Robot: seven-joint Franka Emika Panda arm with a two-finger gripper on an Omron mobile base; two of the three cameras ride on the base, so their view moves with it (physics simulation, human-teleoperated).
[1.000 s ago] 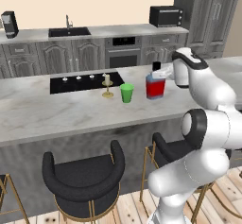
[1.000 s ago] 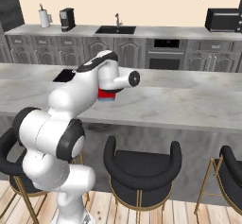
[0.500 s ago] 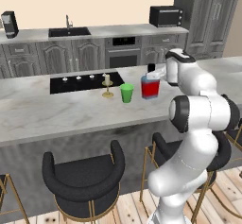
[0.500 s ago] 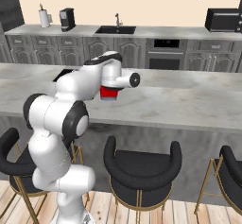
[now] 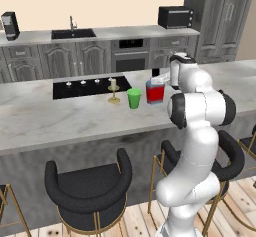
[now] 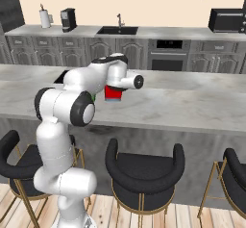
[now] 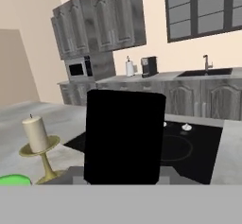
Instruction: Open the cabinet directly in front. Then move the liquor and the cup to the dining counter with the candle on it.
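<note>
My pincer (image 5: 159, 79) is at the liquor (image 5: 155, 91), and the bottle hangs a little above the marble tabletop (image 5: 60, 116) of the dining counter, just beside the green cup (image 5: 134, 98), with the candle (image 5: 114, 90) a little further along by the black cooktop (image 5: 85, 87). From my hand camera a black block, the bottle's cap (image 7: 124, 138) I judge, fills the middle, so I take it that my jaws are closed around the neck; the fingertips themselves are hidden behind it, so I cannot be fully sure the grip is on.

The cup appears to be where the task wants it, so I judge the step in hand to be moving the bottle into place and setting it down. To do it well I should check that the base sits flat on the tabletop before I part the jaws, because a bottle released while tilted could tip onto the cup. Then I should open evenly and draw straight back along the line of my fingers, not sideways, so that neither finger drags the neck. The candle stands near, so my wrist ought to keep away from its side.
</note>
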